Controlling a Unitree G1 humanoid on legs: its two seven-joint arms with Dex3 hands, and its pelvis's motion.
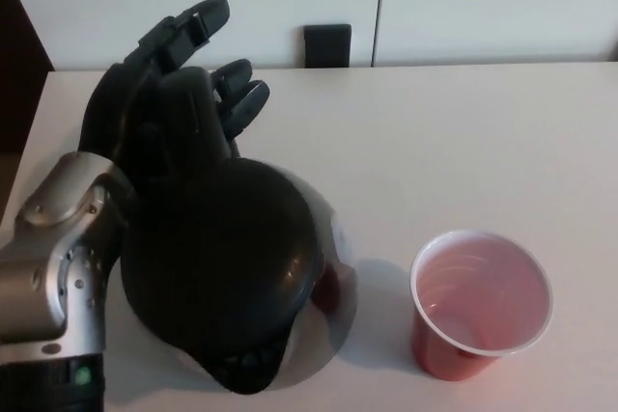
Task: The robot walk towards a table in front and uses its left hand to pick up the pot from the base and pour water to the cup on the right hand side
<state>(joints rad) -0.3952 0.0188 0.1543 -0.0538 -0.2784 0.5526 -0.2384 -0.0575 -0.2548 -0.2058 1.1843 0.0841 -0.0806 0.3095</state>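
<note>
The pot (227, 282) has a black lid and a shiny metal body, and it is at the table's near left. Its black handle (188, 118) rises at the back. My left hand (154, 103) is right behind that handle, its palm against it. The fingers (198, 21) stretch out and apart toward the wall, so the hand is open. Much of the pot's body is hidden by the lid. An empty red cup (480, 301) with a white rim stands upright to the right of the pot, a short gap away. My right hand is out of view.
The white table (463, 132) reaches back to a white wall with a small black box (328, 45) at its foot. The table's left edge (29, 132) runs close beside my left forearm (53, 267), with dark floor beyond it.
</note>
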